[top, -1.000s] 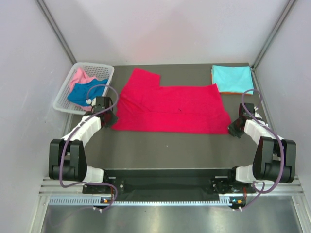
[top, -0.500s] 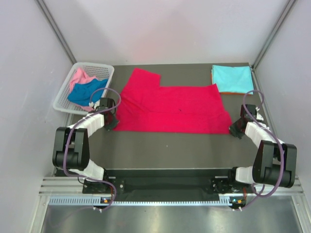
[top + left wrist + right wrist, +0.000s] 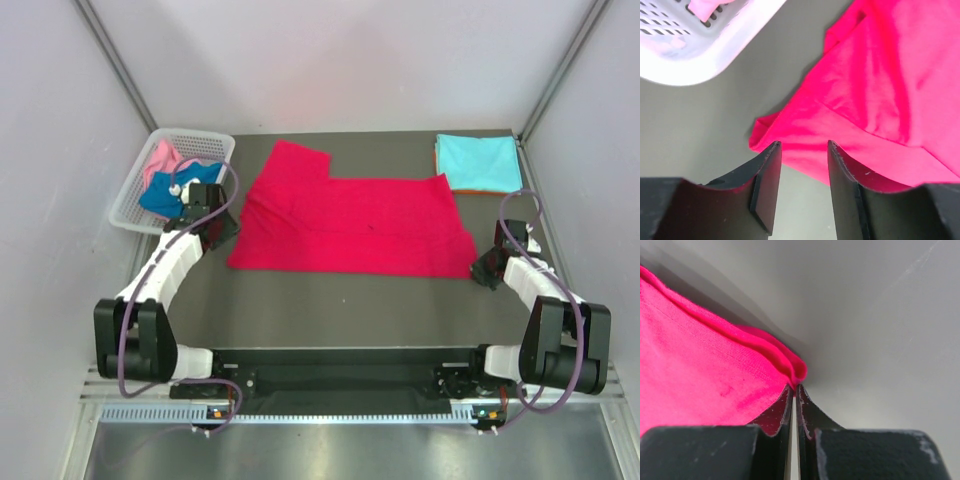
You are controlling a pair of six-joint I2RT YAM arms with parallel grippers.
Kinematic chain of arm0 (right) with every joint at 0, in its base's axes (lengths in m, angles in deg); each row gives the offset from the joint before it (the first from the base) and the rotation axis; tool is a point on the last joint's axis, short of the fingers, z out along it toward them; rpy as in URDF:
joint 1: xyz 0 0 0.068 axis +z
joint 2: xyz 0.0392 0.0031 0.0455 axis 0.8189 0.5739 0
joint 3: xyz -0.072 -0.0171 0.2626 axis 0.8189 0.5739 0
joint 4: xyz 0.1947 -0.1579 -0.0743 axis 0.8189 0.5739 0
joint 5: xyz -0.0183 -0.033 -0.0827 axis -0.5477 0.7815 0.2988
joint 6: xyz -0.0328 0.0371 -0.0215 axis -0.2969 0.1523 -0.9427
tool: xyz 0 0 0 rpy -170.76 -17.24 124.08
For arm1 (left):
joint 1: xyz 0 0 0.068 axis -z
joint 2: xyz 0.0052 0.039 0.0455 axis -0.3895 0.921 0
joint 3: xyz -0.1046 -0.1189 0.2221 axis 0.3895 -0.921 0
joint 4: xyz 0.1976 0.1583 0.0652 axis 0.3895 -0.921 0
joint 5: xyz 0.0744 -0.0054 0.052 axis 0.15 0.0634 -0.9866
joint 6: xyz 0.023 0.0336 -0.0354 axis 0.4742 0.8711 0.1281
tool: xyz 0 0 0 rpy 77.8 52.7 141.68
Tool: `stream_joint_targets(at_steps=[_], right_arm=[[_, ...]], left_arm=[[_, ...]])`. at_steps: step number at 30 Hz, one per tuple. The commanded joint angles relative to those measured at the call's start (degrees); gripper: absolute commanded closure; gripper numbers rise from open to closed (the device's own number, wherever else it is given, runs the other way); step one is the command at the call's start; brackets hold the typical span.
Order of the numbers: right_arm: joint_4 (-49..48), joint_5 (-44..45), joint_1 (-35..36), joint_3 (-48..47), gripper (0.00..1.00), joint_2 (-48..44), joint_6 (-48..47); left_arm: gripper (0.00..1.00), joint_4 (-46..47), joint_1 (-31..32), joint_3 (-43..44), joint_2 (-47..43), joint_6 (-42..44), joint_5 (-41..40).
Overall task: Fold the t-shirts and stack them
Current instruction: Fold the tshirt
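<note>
Your L gripper [image 3: 804,145] gapes empty over a corner of the crimson t-shirt [image 3: 350,225]; R gripper [image 3: 794,387] is clamped on its hem. Pull w/ R alone and you'd likely skew it (or slip off).

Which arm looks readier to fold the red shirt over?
Right: the right gripper is shut on the red shirt's near corner, while the left gripper is open by the other near corner, holding nothing.

The spread-out shirt [image 3: 350,225] has one corner just ahead of my left gripper [image 3: 802,147], with the basket [image 3: 687,72] ahead to the left. Its other corner is in my right gripper [image 3: 794,388], and the folded shirts [image 3: 478,162] lie far ahead of that.
</note>
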State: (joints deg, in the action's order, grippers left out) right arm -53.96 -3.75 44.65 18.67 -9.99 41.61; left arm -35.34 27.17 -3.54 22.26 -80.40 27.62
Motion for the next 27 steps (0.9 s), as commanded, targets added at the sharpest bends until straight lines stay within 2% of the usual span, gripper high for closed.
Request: stream_joint_targets(at_steps=[1, 11, 27], right_arm=[[0.66, -0.2, -0.92, -1.88, 1.0, -0.33, -0.77], [0.74, -1.61, -0.92, -1.8, 1.0, -0.67, -1.48], [0.22, -2.22, -1.01, -0.57, 1.0, -2.17, -1.65]], left_arm=[[0.53, -1.39, -0.12, -1.25, -4.13, 1.7, 1.82], [0.54, 6.95, -2.14, -13.12, -3.79, -2.43, 8.5], [0.6, 10.92, -2.23, -16.11, -1.24, -4.36, 0.51]])
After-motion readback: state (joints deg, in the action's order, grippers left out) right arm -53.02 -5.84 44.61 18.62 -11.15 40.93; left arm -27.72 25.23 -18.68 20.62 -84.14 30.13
